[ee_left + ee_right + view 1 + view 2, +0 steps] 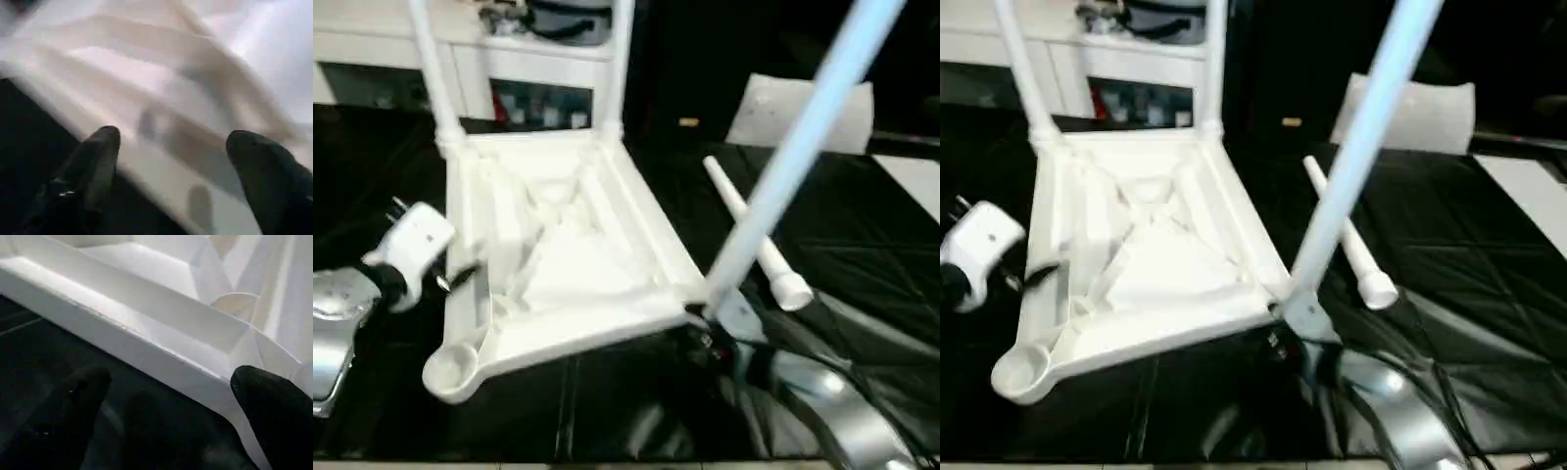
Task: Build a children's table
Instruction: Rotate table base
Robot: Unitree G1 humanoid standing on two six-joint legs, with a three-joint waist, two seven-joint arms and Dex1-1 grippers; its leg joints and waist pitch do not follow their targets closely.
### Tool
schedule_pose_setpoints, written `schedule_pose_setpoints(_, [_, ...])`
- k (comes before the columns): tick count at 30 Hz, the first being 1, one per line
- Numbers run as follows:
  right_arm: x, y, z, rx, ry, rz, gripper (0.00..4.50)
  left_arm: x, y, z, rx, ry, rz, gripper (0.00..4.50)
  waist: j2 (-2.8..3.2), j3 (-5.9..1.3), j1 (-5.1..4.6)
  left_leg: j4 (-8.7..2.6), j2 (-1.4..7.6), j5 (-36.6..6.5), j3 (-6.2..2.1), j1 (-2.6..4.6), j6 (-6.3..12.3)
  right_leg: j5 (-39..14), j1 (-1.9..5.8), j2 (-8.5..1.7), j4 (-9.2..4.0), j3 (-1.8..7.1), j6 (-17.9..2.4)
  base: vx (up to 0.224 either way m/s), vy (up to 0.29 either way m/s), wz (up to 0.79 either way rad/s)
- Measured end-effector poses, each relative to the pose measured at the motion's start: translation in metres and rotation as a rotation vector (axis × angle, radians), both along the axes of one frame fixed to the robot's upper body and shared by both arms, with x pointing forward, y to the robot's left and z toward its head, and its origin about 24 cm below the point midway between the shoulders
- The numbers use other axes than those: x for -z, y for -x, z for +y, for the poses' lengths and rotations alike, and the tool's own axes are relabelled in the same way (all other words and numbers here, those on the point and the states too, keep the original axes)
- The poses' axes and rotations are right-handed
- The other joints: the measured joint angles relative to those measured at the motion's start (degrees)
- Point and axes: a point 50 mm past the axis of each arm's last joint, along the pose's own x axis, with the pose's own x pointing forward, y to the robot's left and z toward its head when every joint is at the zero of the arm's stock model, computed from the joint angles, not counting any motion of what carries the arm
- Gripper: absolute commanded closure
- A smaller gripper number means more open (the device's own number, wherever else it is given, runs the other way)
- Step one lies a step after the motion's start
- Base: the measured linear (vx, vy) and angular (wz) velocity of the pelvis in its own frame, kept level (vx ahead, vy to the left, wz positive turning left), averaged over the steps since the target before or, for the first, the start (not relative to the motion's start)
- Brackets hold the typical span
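Note:
The children's table lies upside down on the black cloth, its ribbed tabletop (563,259) facing up. Two white legs (435,69) (619,59) stand in the far corner sockets. A third leg (803,137) rises at a slant from the near right corner. The loose fourth leg (754,235) lies on the cloth to the right of the tabletop. The near left socket (450,370) holds nothing. My left gripper (176,161) is open at the tabletop's left rim, its fingers astride it. My right gripper (171,416) is open just below the near right corner, beside the rim (146,347).
A white shelf unit (538,88) with small items stands behind the table. A flat white sheet (803,113) lies at the back right, and a white strip (915,181) at the far right edge. Black cloth (871,245) covers the work surface.

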Motion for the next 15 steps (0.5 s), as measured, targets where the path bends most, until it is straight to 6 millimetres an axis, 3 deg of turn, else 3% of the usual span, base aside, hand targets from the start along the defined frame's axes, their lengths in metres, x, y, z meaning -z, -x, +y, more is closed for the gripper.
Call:
schedule_pose_setpoints(2, [0.003, -0.008, 0.005, 0.012, 0.009, -0.017, 0.0, 0.004, -0.002, -0.006, 0.047, 0.006, 0.035, 0.97, 0.0, 0.0, -0.07, -0.03, 0.05, 0.0, -0.02, 0.03, 0.0, 0.0, 0.0, -0.01, -0.16, -0.11, 0.0, -0.051, -0.002, -0.05])
schedule_pose_setpoints(3, [0.004, -0.01, 0.007, 0.015, 0.007, -0.024, 0.0, 0.004, -0.003, -0.006, 0.064, 0.001, 0.048, 1.25, -0.02, 0.0, -0.15, -0.08, 0.09, 0.0, -0.02, 0.07, 0.0, 0.0, 0.02, 0.0, -0.27, -0.16, 0.0, 0.0, 0.0, 0.0])
schedule_pose_setpoints(6, [0.013, -0.027, 0.022, 0.034, 0.001, -0.05, 0.0, 0.004, -0.005, -0.002, 0.099, -0.042, 0.11, 1.39, -0.07, -0.01, -1.32, -0.34, 0.1, 0.0, -0.14, 0.36, -0.01, 0.0, 0.13, -0.18, -0.84, -0.72, 0.0, -0.046, 0.007, -0.09])
schedule_pose_setpoints(9, [0.023, -0.041, 0.03, 0.057, 0.016, -0.065, 0.0, 0.002, -0.007, -0.005, 0.149, -0.055, 0.14, 1.73, 0.23, 0.06, -1.82, -0.83, 0.54, 0.0, -0.63, 0.68, -0.02, 0.0, 0.98, -0.44, -2.63, -2.57, 0.0, -0.051, 0.01, -0.09])
schedule_pose_setpoints(10, [0.026, -0.044, 0.032, 0.06, 0.022, -0.071, 0.0, 0.003, -0.007, -0.004, 0.159, -0.067, 0.157, 1.77, 0.42, 0.11, -2.09, -1.05, 0.75, 0.0, -0.86, 0.82, -0.02, 0.0, 1.28, -0.69, -3.43, -3.67, 0.0, -0.079, 0.015, -0.06])
schedule_pose_setpoints(11, [0.03, -0.046, 0.035, 0.065, 0.028, -0.076, 0.0, 0.003, -0.009, -0.001, 0.16, -0.085, 0.169, 1.81, 0.53, 0.16, -2.2, -1.67, 1.18, 0.0, -0.79, 0.99, -0.03, -1.0, 2.31, -1.07, -3.16, -5.03, -0.4, -0.101, -0.007, 0.04])
schedule_pose_setpoints(12, [0.033, -0.047, 0.033, 0.078, 0.033, -0.083, 0.0, 0.0, -0.012, -0.002, 0.165, -0.096, 0.166, 1.93, 0.49, 0.21, -1.48, -1.81, 1.64, 0.0, -0.02, 0.87, -0.03, -2.7, 2.26, -1.09, 0.02, -5.06, -1.3, -0.101, -0.007, 0.04])
schedule_pose_setpoints(13, [0.034, -0.048, 0.028, 0.096, 0.04, -0.094, 0.0, -0.003, -0.015, -0.003, 0.173, -0.1, 0.154, 1.93, 0.15, 0.06, -0.11, -1.79, 2.13, 0.0, 1.38, 0.77, -0.05, -3.5, 2.81, -1.12, 3.89, -4.33, -1.3, -0.068, -0.035, 0.17])
schedule_pose_setpoints(14, [0.036, -0.049, 0.023, 0.112, 0.044, -0.105, 0.0, -0.006, -0.015, 0.002, 0.163, -0.12, 0.149, 2.08, -1.37, -0.63, 2.09, -1.9, 1.96, 0.0, 3.28, 0.52, -0.09, -7.0, 4.25, -1.64, 5.59, -1.13, -0.5, -0.023, -0.131, 0.06])
schedule_pose_setpoints(15, [0.034, -0.053, 0.022, 0.116, 0.051, -0.114, 0.0, -0.005, -0.015, 0.006, 0.146, -0.127, 0.154, 2.15, -2.73, -0.92, 2.75, -0.27, 1.53, -0.2, 3.38, 0.12, -0.28, -8.4, 3.5, -1.95, 5.84, -0.42, 0.8, -0.064, -0.152, -0.05])
